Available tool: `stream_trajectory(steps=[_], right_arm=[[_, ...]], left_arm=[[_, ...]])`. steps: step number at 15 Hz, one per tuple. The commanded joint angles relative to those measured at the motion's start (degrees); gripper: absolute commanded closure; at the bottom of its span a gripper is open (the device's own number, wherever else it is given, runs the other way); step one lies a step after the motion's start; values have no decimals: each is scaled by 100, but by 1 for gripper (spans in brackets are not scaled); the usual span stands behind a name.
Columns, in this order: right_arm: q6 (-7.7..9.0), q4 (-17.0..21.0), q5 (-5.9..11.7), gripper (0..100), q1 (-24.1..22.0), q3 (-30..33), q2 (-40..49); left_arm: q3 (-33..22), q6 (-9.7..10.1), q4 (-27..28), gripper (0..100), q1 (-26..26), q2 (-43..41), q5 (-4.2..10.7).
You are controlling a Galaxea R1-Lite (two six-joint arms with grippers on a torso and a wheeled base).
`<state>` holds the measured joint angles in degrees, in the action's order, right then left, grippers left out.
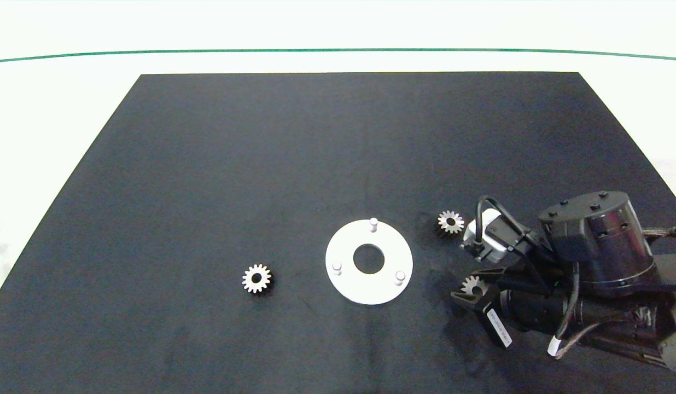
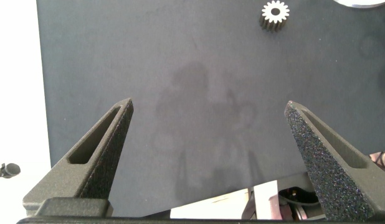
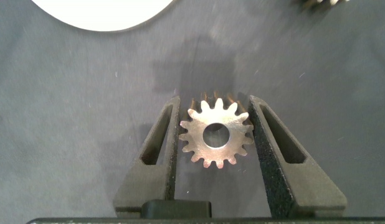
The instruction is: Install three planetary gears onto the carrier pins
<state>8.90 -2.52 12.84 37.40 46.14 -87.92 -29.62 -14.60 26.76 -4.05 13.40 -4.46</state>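
Gears lay in three spots on the black mat (image 1: 261, 164) you were working over. Starting at the left of the head view, your left gripper (image 2: 208, 134) was out of that view; its wrist camera showed both fingers spread wide with nothing between them, hanging above bare mat. Well ahead of those fingertips, off toward the right-hand one, sat the first gear (image 1: 256, 278), lying flat and alone.

Next came the white disc (image 1: 349, 273), flat on the mat, near your right gripper on the side toward the middle of the table. Its three carrier pins (image 1: 373, 223) stood upright in a triangle around the central hole, and all three were bare.

Between the disc and your right arm, the second gear (image 1: 450, 221) lay flat on the mat, just beside the arm's wrist camera housing and apart from the fingers.

Your right gripper (image 3: 216, 121) was low over the mat beside the disc's right edge. Its fingers (image 3: 270, 140) had closed in to a narrow gap, and the third gear (image 3: 216, 138) sat flat between them, teeth against both inner faces, its centre hole facing up. You could not tell whether that gear was off the mat.
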Motion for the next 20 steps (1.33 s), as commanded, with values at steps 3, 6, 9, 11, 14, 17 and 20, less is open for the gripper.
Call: stream_trajectory(steps=[3,6,9,11,14,17,20], right_arm=[[-2,683,123,96,285,756,64],[-20,1008,237,96,567,1187,20],[-29,1096,351,96,830,1415,-155],[-20,1105,465,96,988,1521,-340],[-29,1105,474,96,1068,1652,-612],[-29,1105,483,96,1103,1828,-850],[-29,1131,474,96,1164,2030,-1043]], left_arm=[[9,-25,14,0,0,5,-2],[0,-34,14,0,0,14,-2],[-17,-34,14,0,0,49,-2],[-26,-34,14,0,9,67,-2],[-35,-25,14,0,0,75,-2],[-26,-25,14,0,0,67,-2],[-35,-34,14,0,0,67,-2]])
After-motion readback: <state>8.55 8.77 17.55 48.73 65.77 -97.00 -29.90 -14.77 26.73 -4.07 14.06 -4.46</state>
